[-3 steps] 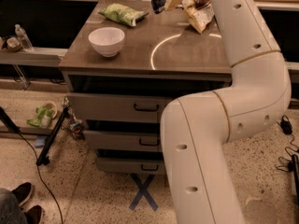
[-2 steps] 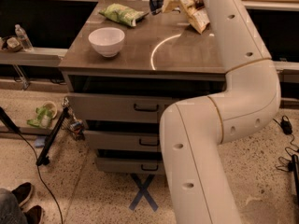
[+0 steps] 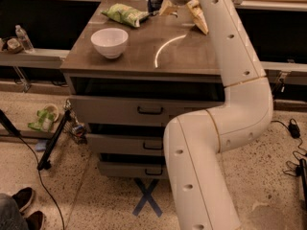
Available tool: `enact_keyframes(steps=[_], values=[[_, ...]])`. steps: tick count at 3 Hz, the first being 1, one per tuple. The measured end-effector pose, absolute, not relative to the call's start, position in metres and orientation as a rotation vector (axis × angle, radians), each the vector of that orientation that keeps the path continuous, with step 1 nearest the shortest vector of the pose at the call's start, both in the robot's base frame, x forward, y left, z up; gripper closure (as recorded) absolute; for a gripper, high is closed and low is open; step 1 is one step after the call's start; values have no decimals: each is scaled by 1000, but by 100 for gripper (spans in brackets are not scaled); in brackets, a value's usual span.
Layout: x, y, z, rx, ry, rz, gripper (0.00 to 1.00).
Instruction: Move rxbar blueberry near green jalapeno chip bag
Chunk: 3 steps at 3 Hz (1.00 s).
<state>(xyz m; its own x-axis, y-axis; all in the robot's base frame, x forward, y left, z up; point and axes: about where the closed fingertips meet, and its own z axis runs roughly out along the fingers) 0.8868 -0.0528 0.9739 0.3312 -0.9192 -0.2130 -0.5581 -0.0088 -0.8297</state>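
Observation:
The green jalapeno chip bag (image 3: 125,14) lies crumpled at the far left of the cabinet top. A small dark navy shape, the rxbar blueberry (image 3: 154,5), shows just right of the bag's right end, at the tip of my gripper (image 3: 162,5). The gripper hangs from the white arm at the far edge of the top, between the green bag and the tan-and-white chip bag (image 3: 199,16). The arm's wrist covers most of the gripper. I cannot tell whether the bar is held or resting on the top.
A white bowl (image 3: 110,42) stands at the front left of the wooden cabinet top (image 3: 158,56). Drawers are below it. My big white arm (image 3: 230,95) crosses the right side. A stand, cables and a shoe are on the floor at the left.
The arm has swung left along the far edge. The gripper and the dark bar at its tip are now closer to the green bag and away from the tan bag.

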Motion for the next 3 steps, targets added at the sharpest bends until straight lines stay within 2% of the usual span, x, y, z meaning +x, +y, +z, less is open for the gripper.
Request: enact_keyframes(steps=[2,3], values=[[890,-26,955,-1502,1413,-403,100],[895,-25,957,-1476,1457,-470,100]])
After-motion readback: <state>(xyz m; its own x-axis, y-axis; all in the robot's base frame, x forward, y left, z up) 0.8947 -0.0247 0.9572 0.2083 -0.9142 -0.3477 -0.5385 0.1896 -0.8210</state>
